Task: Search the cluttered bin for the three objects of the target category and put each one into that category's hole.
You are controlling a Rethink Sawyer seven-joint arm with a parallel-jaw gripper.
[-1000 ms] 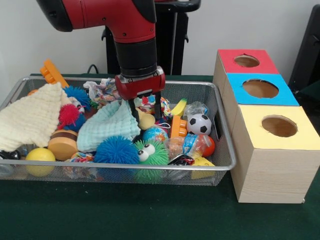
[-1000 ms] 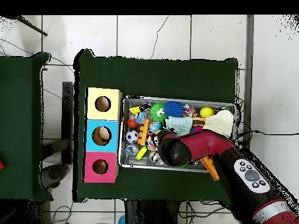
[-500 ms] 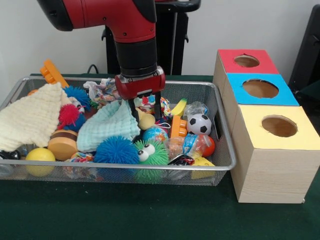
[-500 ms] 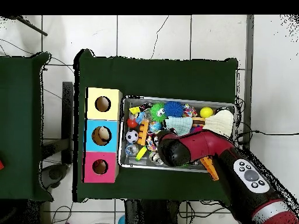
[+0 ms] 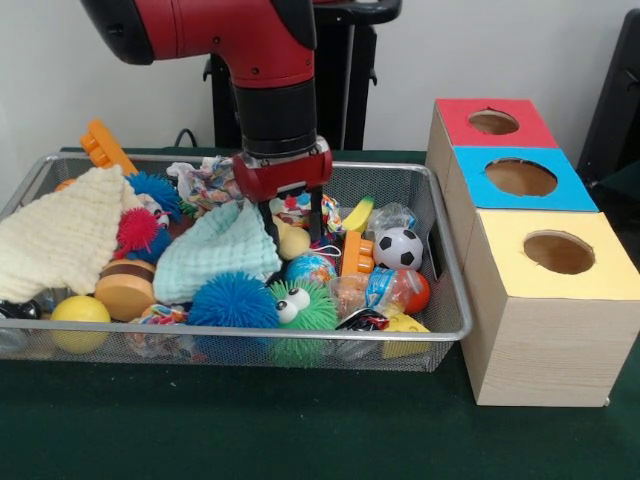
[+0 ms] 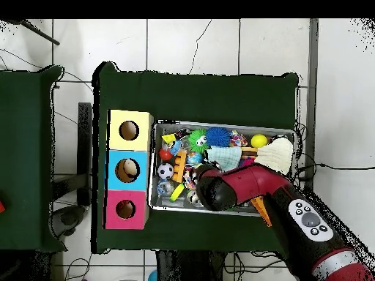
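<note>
front rim: wire bin (image 5: 440, 325) sits on the green surface (image 5: 300, 430). Yellow ball (image 5: 80, 318), blue spiky ball (image 5: 233, 300) and green spiky toy with eyes (image 5: 305, 308) line the near edge.
boxes: yellow box (image 5: 550, 300) nearest, then blue box (image 5: 520, 180), red box (image 5: 490, 122) furthest, each with one hole on top. Overhead, the blue hole seems to hold something pale; can't tell what.
mid bin: mint cloth (image 5: 215, 250) left of centre, cream cloth (image 5: 60, 240) further left, soccer ball (image 5: 398, 248) towards the boxes.
tool: tool (image 5: 295, 228) is down in the clutter, fingers spread, straddling a small beige ball (image 5: 293, 242). Nothing pinched as far as I can see.
change: over the last second the arm (image 5: 270, 90) has hardly moved and is no higher. Fingers as wide apart as before, clutter undisturbed.
meaning: reads as a pause over the pick, not a grasp yet. No closing, so no object secured.
target: category isn't stated. Likely balls, judging by what the tool brackets. Candidates still in the bin: beige ball, soccer ball, yellow ball.
risk: mint cloth touches one finger; could snag when it closes.
far side: orange comb-like toy (image 5: 100, 145) leans on the back corner.
</note>
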